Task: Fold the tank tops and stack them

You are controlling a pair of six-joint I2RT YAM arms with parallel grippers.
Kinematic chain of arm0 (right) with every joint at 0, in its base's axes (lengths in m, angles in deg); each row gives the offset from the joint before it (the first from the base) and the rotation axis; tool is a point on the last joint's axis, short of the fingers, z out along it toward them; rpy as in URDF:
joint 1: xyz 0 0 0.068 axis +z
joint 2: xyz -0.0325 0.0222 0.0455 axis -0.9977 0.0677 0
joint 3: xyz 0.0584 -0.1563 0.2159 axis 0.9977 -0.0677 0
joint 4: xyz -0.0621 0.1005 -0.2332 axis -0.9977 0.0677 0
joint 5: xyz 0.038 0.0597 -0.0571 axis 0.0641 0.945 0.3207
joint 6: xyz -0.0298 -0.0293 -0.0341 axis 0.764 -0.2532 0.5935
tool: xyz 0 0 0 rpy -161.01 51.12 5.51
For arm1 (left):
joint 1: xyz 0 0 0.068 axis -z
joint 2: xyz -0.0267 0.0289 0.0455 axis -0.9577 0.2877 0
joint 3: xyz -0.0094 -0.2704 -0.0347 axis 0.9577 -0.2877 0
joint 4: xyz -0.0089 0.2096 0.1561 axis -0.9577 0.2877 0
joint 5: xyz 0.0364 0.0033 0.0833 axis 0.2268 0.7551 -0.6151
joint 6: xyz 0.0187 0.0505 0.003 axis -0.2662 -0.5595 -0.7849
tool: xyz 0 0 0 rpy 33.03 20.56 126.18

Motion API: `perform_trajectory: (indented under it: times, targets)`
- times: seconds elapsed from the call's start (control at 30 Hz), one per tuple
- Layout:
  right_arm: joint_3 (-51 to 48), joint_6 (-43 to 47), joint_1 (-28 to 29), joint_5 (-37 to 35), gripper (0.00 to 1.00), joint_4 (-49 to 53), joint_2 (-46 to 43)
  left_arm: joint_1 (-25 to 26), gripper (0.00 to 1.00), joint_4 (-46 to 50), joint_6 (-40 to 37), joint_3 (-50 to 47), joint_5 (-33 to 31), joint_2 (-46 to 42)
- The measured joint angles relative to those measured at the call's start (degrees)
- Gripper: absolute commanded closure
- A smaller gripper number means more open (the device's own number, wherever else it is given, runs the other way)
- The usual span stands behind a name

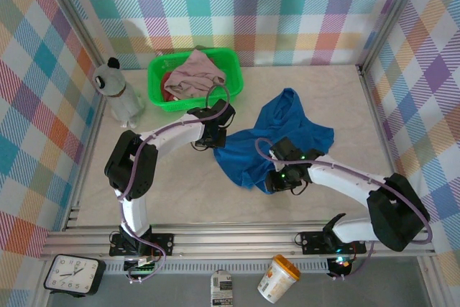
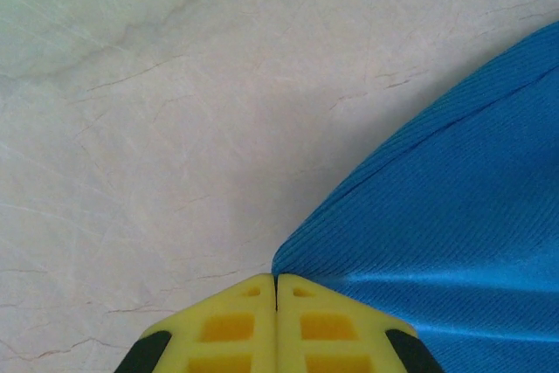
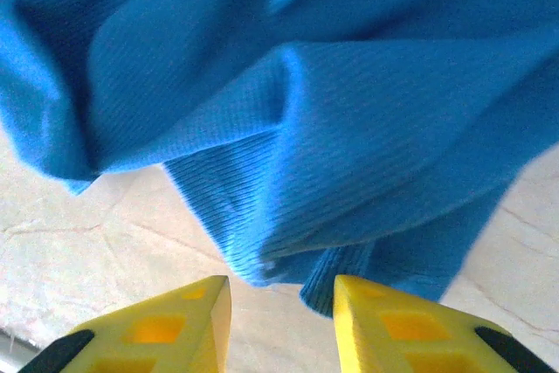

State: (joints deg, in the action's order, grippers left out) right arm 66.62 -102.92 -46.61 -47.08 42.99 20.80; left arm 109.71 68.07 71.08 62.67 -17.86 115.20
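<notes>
**Blue top spread on the desk, both claws at its edges**

From the overhead camera I see the pale marbled desk (image 1: 165, 185) with the blue top (image 1: 295, 131) lying rumpled right of centre, unfolded, one lobe bunched up toward the back wall. The basket (image 1: 233, 70) sits at the back, left of centre. The pink top (image 1: 195, 71) is heaped inside it, and the red top (image 1: 166, 78) peeks out along the pink one's left side.

My left claw (image 1: 202, 143) is down at the blue top's left edge. On its wrist camera the claw (image 2: 276, 299) is closed, fingers (image 2: 227, 325) pressed flat together, and a corner of the blue top (image 2: 454, 242) runs right up to the tips. I cannot tell whether any cloth is nipped between them.

My right claw (image 1: 274, 180) is over the top's near edge. On its wrist camera the claw (image 3: 281, 293) is parted, and a folded hem of the blue top (image 3: 349, 120) hangs just ahead of the gap, not clamped.
</notes>
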Motion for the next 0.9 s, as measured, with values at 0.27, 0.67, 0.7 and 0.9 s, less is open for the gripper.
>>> perform_trajectory:
  times: [0.27, 0.67, 0.7, 0.9]
  targets:
    - [0.7, 1.2, 4.7, -0.7, 0.61, -0.3, 1.2, 0.0, 1.00, -0.2, 0.0, 0.0, 1.0, 1.3]
    - [3.0, 0.5, 8.2, -5.4, 0.59, 2.5, 5.9, 0.0, 1.00, -0.2, 0.0, -0.3, 1.5, 1.4]
    - [3.0, 0.0, 8.2, -6.0, 0.59, 3.0, 5.8, 0.0, 1.00, -0.2, 0.0, -0.3, 1.5, 1.4]
    - [3.0, -0.5, 7.3, -7.0, 0.58, 3.6, 5.9, 0.0, 1.00, -0.2, 0.0, -0.3, 1.9, 1.4]
